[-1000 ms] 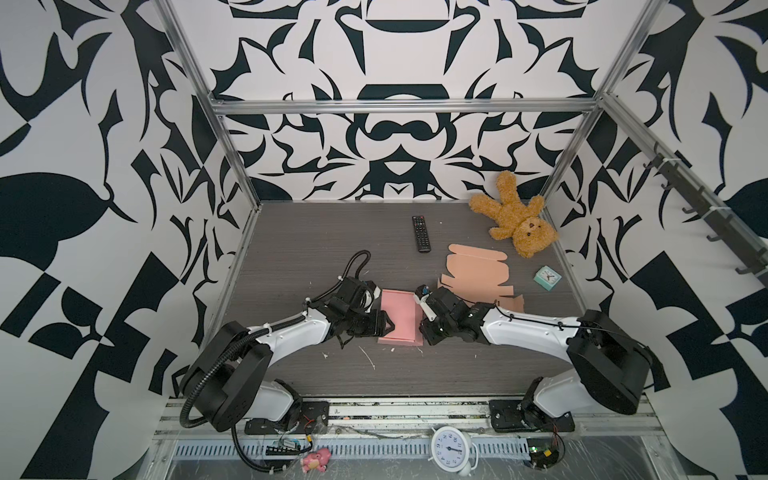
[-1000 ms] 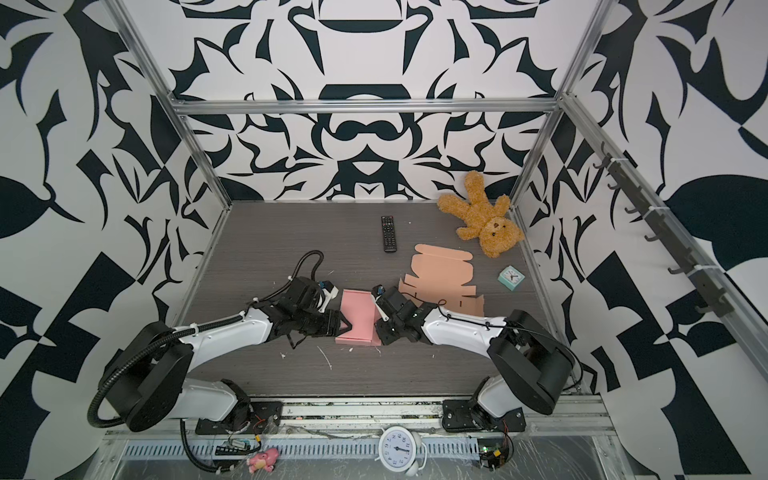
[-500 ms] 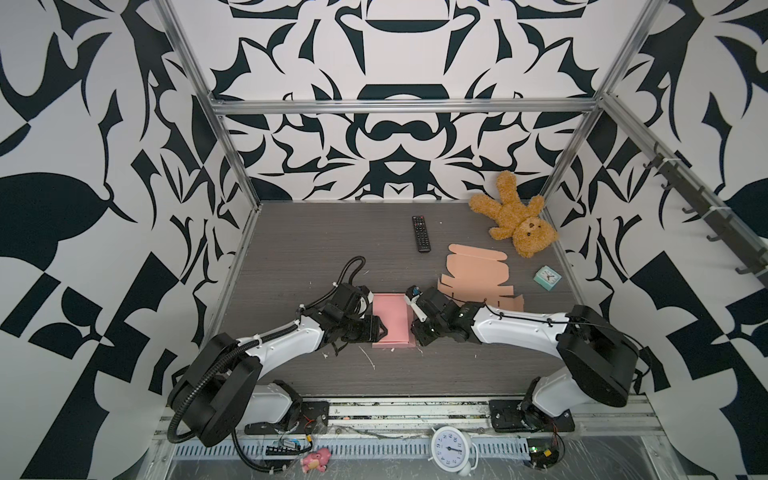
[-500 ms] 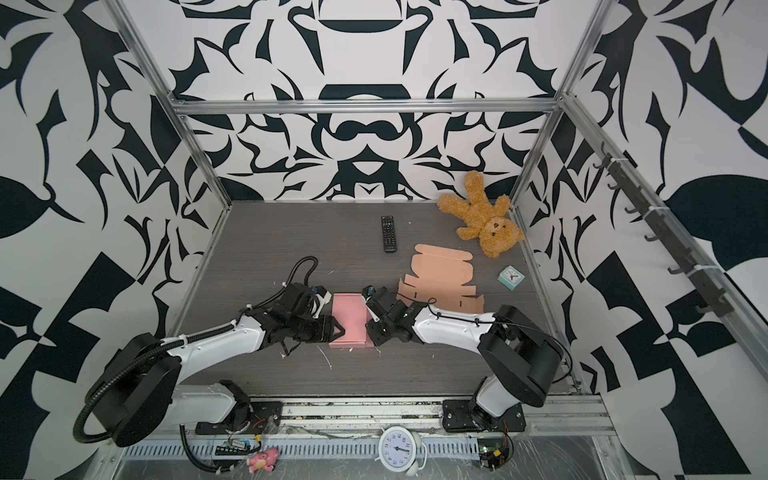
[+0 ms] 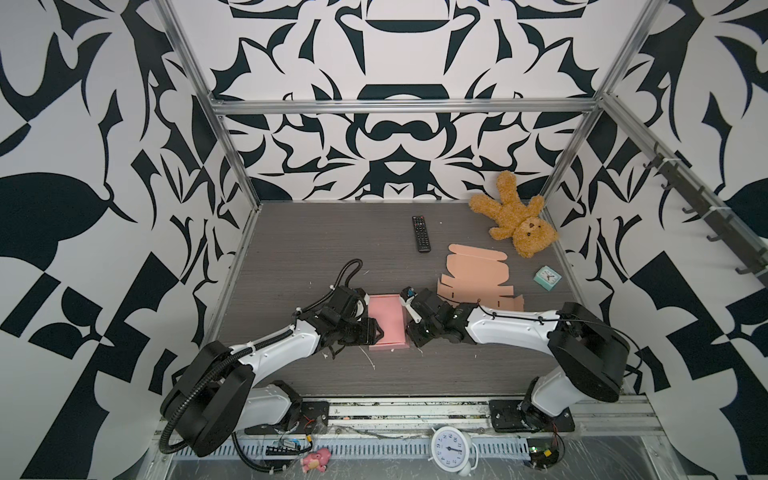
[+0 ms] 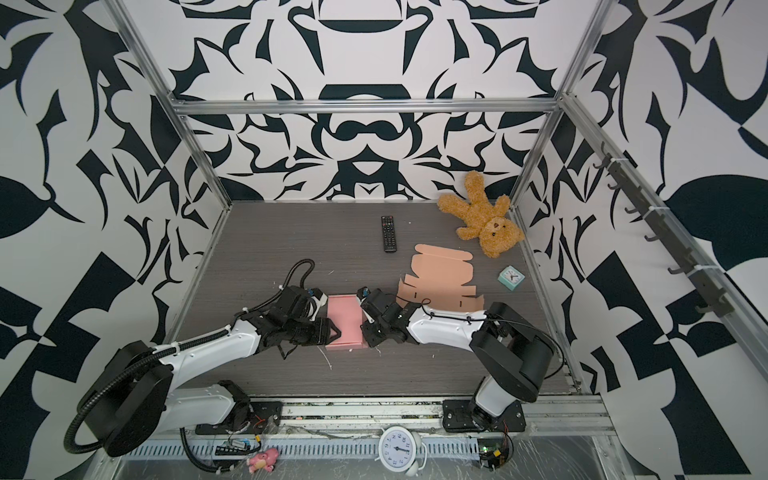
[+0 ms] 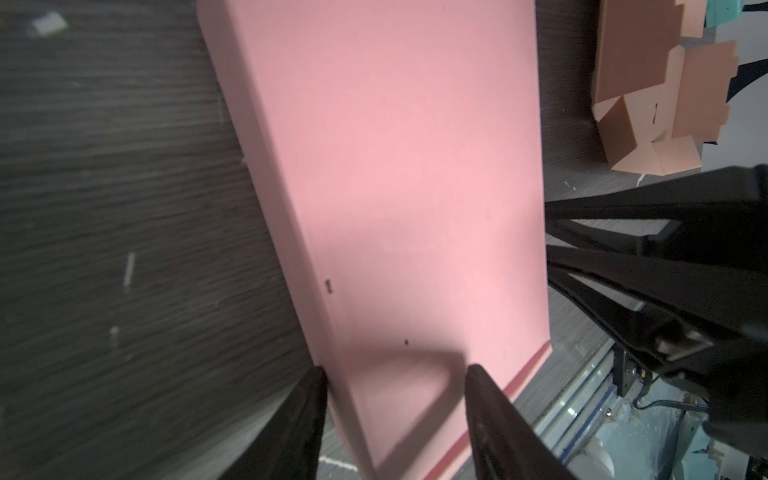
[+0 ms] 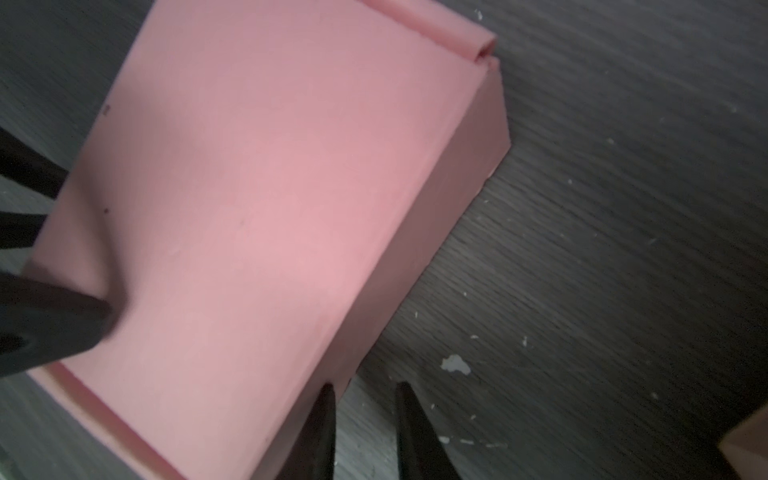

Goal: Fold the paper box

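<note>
Left gripper [image 7: 392, 370]: jaws apart, straddling the 9 o'clock edge of the closed pink cardboard box [image 5: 386, 318], one finger on the wall, one over the lid; right gripper [image 8: 363, 384]: jaws narrowly apart, empty, one fingertip at the 3 o'clock wall. Box lies flat at 6 o'clock on the grey wood-grain tabletop [image 5: 291, 249], looks nearly done. To square it, squeeze evenly and lightly from both sides so walls don't buckle.

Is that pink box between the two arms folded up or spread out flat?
Folded up. The pink box shows a closed top and upright side walls in both wrist views.
</note>
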